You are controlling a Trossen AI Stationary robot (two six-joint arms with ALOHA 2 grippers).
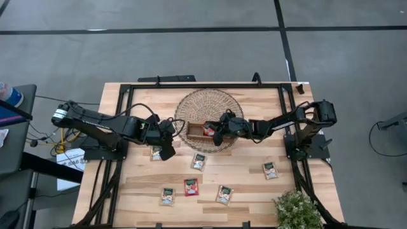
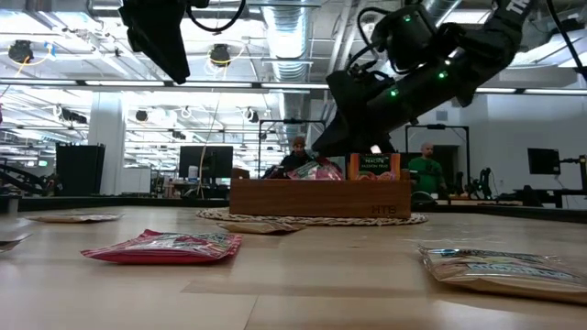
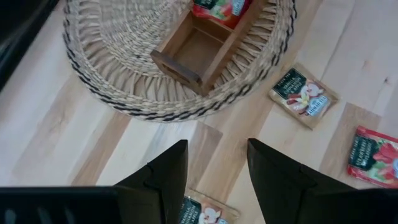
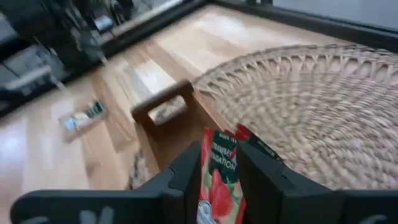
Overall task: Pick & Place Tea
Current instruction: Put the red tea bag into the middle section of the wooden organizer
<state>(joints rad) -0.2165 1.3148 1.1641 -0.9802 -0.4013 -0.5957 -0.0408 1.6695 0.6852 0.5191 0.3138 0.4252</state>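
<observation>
While the left gripper (image 1: 166,151) hovers with fingers spread just beside the wicker basket (image 1: 197,105), the right gripper (image 1: 218,135) hangs over the wooden tray (image 1: 193,130) on that basket, a red tea sachet (image 4: 219,180) standing between its parted fingers, other sachets (image 1: 191,186) lying on the surface near the basket.

Bright, even overhead light; the right wrist view is motion-blurred, and ceiling lamps (image 2: 220,55) glare in the low view.

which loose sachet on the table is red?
The red sachet in the front row, between two pale green-topped sachets. Every other loose one on the wood is pale.
</observation>
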